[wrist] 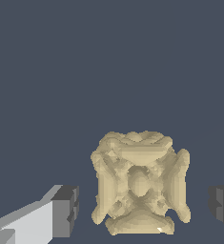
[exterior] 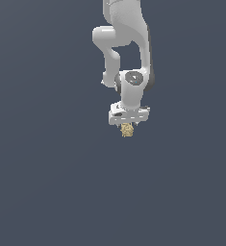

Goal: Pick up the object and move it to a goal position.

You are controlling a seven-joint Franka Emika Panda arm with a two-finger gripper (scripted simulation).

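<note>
The object [wrist: 140, 183] is a small tan-yellow lumpy blob. In the wrist view it sits between my two dark finger pads [wrist: 66, 209], with a narrow gap on each side. In the exterior view it [exterior: 127, 130] shows just under the white hand of the arm. My gripper [exterior: 128, 125] is straight over it with the jaws apart on either side of it and not touching it. Whether the object rests on the ground I cannot tell.
The white arm [exterior: 126, 43] comes down from the top of the exterior view. The surface [exterior: 47, 182] all around is plain dark blue-grey. No goal marker shows in either view.
</note>
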